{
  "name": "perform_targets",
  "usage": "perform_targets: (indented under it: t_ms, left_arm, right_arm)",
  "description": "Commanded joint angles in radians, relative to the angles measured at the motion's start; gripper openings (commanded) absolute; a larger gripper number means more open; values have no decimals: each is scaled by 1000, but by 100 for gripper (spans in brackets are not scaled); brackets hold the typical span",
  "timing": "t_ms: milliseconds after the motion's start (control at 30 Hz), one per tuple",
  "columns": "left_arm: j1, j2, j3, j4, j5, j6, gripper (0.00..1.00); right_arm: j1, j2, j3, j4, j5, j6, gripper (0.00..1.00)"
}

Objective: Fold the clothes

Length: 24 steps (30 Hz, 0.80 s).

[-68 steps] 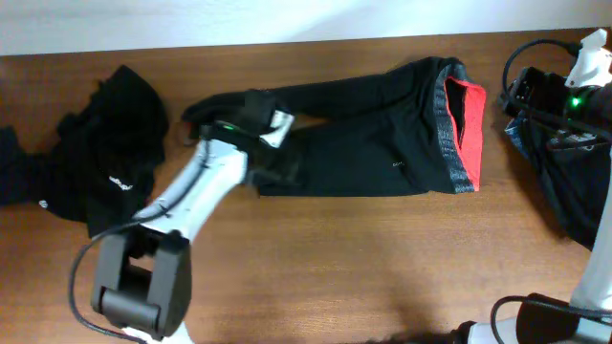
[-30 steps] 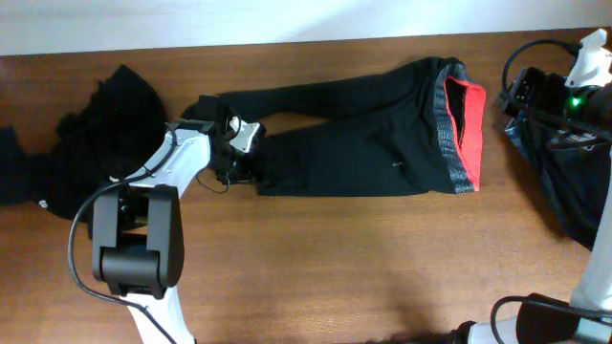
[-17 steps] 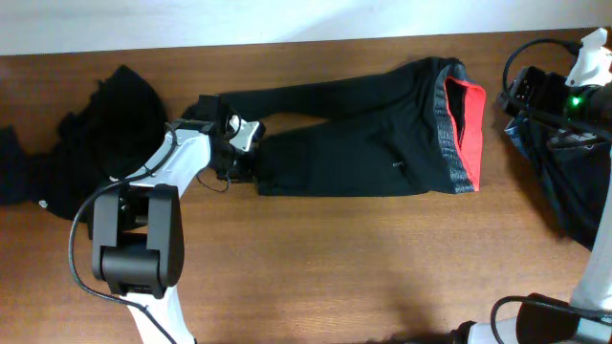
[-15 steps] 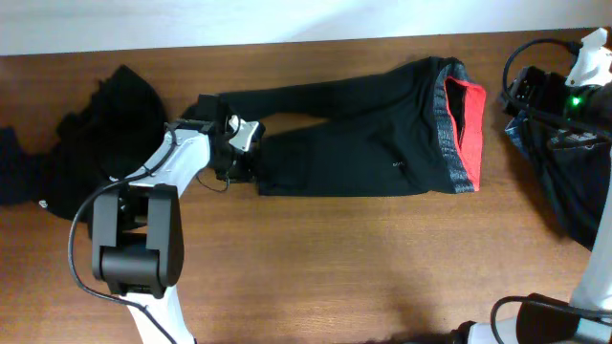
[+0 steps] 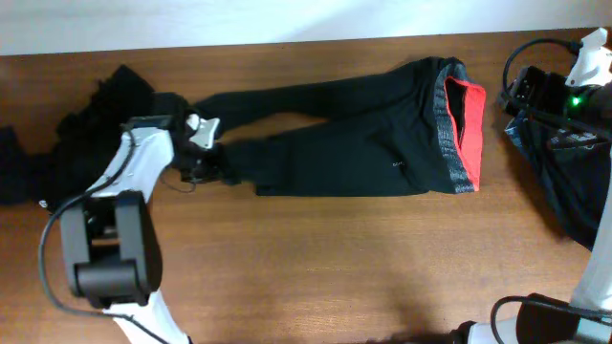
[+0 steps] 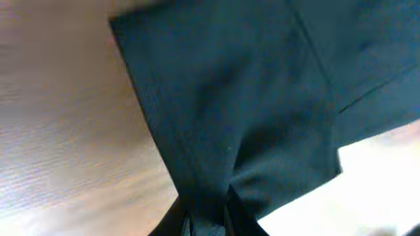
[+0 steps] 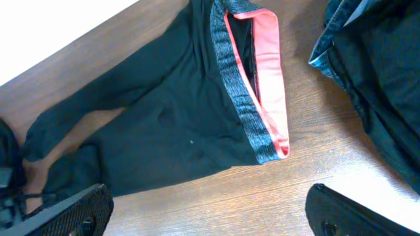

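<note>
left hand [image 6: 205, 221] pinches leg hem of black soft red-lined trousers [image 5: 363, 143] | right hand [image 7: 216, 213] spread wide | risk: shallow pinch slips, leg flops

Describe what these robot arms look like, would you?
The left arm has slim white segments joined by chunky black joints, with a thin black cable looping alongside. The right arm is mostly black, showing a small green light and a white piece. Its end effector's fingers are black and blocky.
</note>
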Motion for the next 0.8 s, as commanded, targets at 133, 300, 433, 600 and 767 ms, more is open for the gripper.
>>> perform_targets:
  t_ms: [133,300,433,600,767]
  left_arm:
    - [26,-83,23,-71,-341,5,13]
    - [26,-83,23,-76,-481,-30,13]
    - [27,-83,23,-85,-555,-32,13]
    - [27,-83,23,-93,-639,-53,13]
    - [34,-83,23,-101,-672,-56,13]
  right_arm:
    - [-3,0,2,4,-13,-3,99]
    - [-3,0,2,7,-13,-3,99]
    - [-2,0,2,8,-13,-3,99]
    - [-3,0,2,7,-13,-3,99]
    - [-3,0,2,8,-13,-4,99]
